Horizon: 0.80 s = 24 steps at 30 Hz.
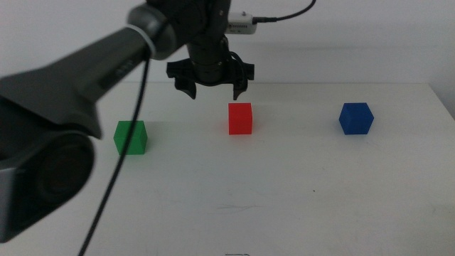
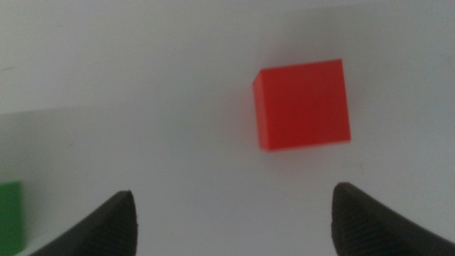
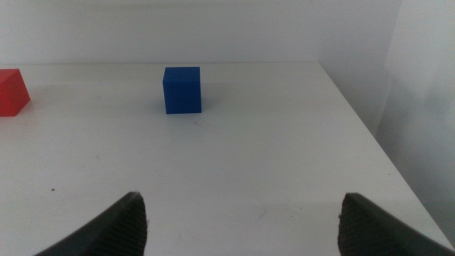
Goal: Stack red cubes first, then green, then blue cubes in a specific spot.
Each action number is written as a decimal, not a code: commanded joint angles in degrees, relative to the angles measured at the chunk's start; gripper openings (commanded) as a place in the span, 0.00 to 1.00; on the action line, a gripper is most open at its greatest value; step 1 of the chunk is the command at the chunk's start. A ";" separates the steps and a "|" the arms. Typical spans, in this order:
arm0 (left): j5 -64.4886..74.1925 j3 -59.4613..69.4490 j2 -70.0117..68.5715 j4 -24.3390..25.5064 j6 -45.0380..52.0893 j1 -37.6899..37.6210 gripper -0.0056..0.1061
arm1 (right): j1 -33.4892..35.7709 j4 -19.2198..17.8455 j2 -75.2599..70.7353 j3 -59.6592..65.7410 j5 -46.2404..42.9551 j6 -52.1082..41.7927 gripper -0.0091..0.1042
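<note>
Red cube [image 1: 240, 118] placement is the main reference: it is sitting on the white table [image 1: 284, 192], roughly mid-table in the middle view, between the other two cubes.

1. Table. The white tabletop is carrying all three cubes, each standing apart from the others in a loose row.

2. Left arm [image 1: 78, 78]. It is reaching in from the left side and extending over the table toward the far edge. A dark cable [image 1: 117, 178] is hanging down from it.

3. Left gripper [image 1: 210, 87]. It is hovering above the table, just behind and slightly left of the red cube, touching nothing. Its jaws are standing wide apart and are holding nothing. In the left wrist view the red cube [image 2: 303, 105] is lying ahead of the jaw tips, nearer one jaw than the other, not between them.

4. Right gripper [image 3: 242, 220]. It is waiting raised above the table's near right side, out of the middle view. Its jaws are spread wide and are holding nothing.

5. Blue cube [image 1: 355, 118]. It is resting well to the right of the red cube. In the right wrist view it [image 3: 182, 90] is sitting far ahead of the jaws, with the red cube [image 3: 13, 92] at the picture's edge.

6. Green cube [image 1: 130, 137]. It is resting well to the left of the red cube, slightly nearer the camera, and is showing at the corner of the left wrist view [image 2: 10, 213].
</note>
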 commanded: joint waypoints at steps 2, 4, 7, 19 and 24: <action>0.07 -7.10 0.26 -0.36 -2.00 -0.70 0.89 | -0.37 -0.71 -0.93 -1.33 -4.53 -0.32 0.91; 0.15 -9.03 2.29 -0.31 -3.23 -1.02 0.89 | -0.37 -0.71 -0.93 -1.33 -4.53 -0.32 0.91; -0.31 -10.88 4.52 -0.31 -4.97 -1.58 0.89 | -0.37 -0.71 -0.93 -1.33 -4.53 -0.32 0.91; -5.32 -12.60 8.22 -1.05 -7.22 -2.70 0.89 | -0.37 -0.71 -0.93 -1.33 -4.53 -0.32 0.91; -7.53 -12.60 8.24 -0.42 -8.54 -2.97 0.89 | -0.37 -0.71 -0.93 -1.33 -4.53 -0.32 0.91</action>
